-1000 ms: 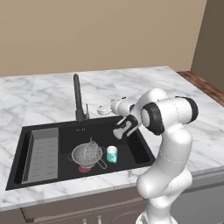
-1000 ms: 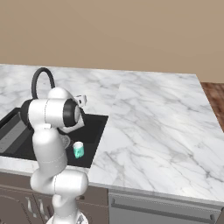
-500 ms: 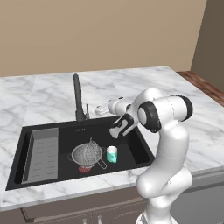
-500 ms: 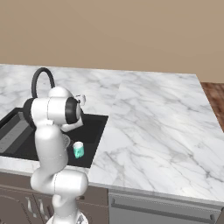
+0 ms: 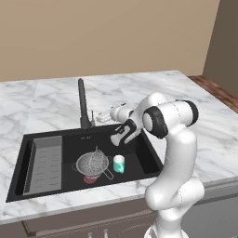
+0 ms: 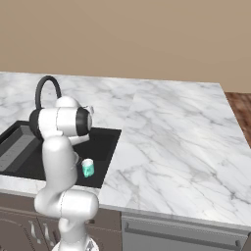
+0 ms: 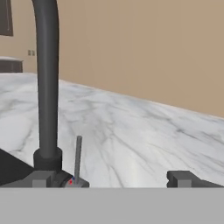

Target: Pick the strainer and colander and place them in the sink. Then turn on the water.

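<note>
Marble counter (image 5: 42, 100); gripper (image 5: 95, 118) spread beside faucet (image 5: 83, 103).

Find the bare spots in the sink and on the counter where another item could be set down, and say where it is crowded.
Free: the counter right of the sink, and the counter left of the faucet. The rack is bare too. Crowded: the sink middle, where the colander, a cup and a red item sit close, with the open gripper behind them, by the faucet.

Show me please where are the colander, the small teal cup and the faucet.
colander (image 5: 93, 163), left base view, on its perforated bowl.
teal cup (image 5: 119, 164), left base view, on its side wall.
faucet (image 7: 46, 87), hand view, on its upright black pipe.
</note>
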